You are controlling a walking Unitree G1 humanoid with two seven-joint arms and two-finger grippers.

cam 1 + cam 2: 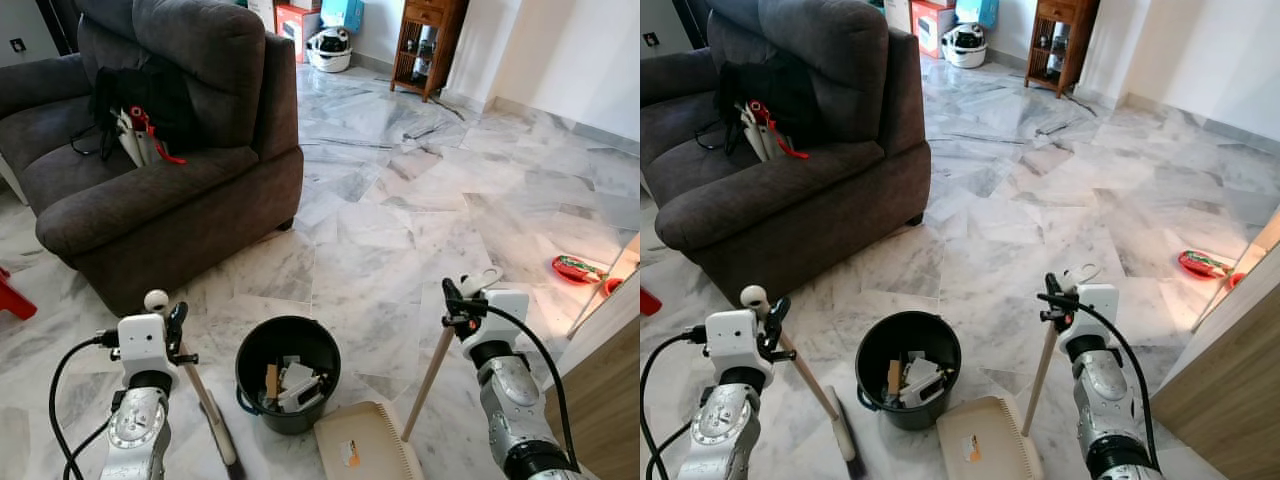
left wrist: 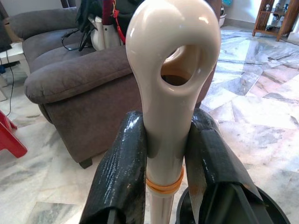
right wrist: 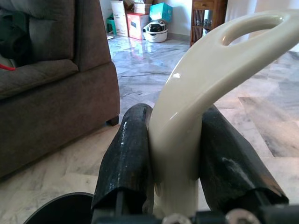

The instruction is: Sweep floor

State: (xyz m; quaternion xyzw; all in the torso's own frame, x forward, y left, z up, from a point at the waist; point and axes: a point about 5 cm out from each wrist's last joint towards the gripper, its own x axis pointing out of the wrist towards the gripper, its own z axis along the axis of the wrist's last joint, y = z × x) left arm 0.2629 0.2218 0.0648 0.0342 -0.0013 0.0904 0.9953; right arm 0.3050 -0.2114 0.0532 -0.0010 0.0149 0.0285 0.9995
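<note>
Closest to the lens, the left gripper (image 2: pixel 164 154) has its jaws clamped on the cream broom handle (image 2: pixel 170 84); the brush head (image 1: pixel 222 440) rests on the marble floor (image 1: pixel 400 230) just left of the black bin (image 1: pixel 288 372). Scraps are seen inside that bin. Right of the bin, the dustpan (image 1: pixel 365 440) lies flat, its handle (image 3: pixel 205 79) pinched by the right gripper's (image 3: pixel 175 154) jaws. Remaining debris would best be drawn toward the pan with short, low strokes, the pan's lip kept pressed down.

Cream-handled broom (image 1: pixel 205 405) and dustpan (image 1: pixel 362 442) stand flanking the black bucket (image 1: pixel 287 372).
</note>
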